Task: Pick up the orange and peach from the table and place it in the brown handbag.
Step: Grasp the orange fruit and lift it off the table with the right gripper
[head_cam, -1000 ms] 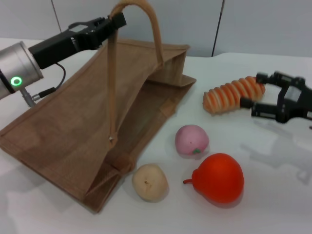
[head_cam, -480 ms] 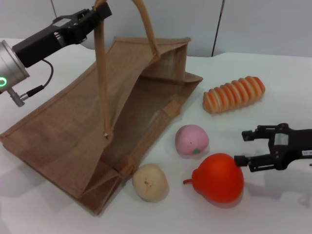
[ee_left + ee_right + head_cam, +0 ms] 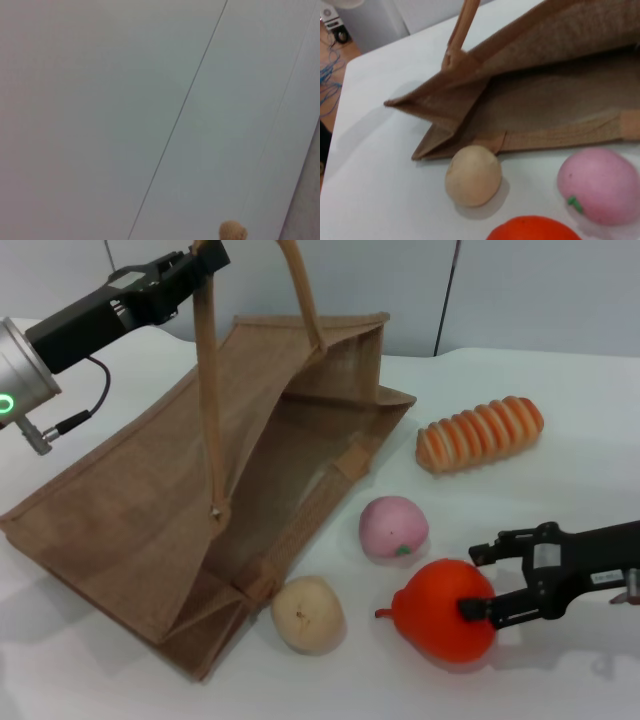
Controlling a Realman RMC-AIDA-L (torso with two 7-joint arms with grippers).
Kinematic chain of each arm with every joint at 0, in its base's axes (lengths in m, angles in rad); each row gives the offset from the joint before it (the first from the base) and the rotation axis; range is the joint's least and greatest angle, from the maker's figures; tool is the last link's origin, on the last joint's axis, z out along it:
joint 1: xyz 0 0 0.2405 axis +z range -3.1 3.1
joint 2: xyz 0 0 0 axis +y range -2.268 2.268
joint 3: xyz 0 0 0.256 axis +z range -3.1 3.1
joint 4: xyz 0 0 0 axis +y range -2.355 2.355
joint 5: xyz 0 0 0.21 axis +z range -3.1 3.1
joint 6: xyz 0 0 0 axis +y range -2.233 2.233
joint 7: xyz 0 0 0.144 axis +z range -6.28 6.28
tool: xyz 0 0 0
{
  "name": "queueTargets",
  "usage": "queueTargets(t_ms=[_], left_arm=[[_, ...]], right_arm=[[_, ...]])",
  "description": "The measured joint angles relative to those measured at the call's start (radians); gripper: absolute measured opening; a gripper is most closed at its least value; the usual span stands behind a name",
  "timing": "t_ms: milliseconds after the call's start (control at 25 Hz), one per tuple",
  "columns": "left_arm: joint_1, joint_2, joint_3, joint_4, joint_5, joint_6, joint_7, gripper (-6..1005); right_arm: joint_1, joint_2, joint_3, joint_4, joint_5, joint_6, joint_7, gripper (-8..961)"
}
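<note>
Our right pincer [image 3: 482,583] lies low over the surface near its front right corner, its two black fingers spread apart, one finger [image 3: 476,607] touching the orange's right flank and the other just above that fruit, so nothing is gripped. Our left pincer [image 3: 205,257] is raised at the back left, clenched on one handle [image 3: 207,390] of the brown handbag [image 3: 130,510] and holding that loop taut above the bag.

We see a plain white surface [image 3: 560,480] that carries everything, and pale grey wall panels with a thin dark seam behind it. In the right wrist view, a strip of wooden floor with blue cables shows past the surface's edge.

We find the orange [image 3: 442,608] glossy orange-red, roundish, with a small pointed stem tip aimed at the bag; it is the biggest fruit here and sits close to the front edge, between the spread fingers' reach and the beige fruit [image 3: 308,614]. Just behind it lies the peach [image 3: 394,527], small, pale pink, with a tiny green mark on its front, clear of the right pincer. The beige fruit rests at the bag's front corner. The bag is tan woven jute, lying slanted across the left half with its mouth gaping towards the fruits. A striped orange bread-like roll [image 3: 480,433] lies towards the back right, well apart from both pincers.
</note>
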Motion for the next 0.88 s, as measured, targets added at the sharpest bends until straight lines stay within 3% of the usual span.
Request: queueTargets(t_ms=[880], left_arm=[[-0.002, 0.002, -0.002, 0.001, 0.000, -0.011, -0.001, 111]], right_arm=[[0.024, 0.015, -0.069, -0.003, -0.025, -0.045, 0.052, 841]])
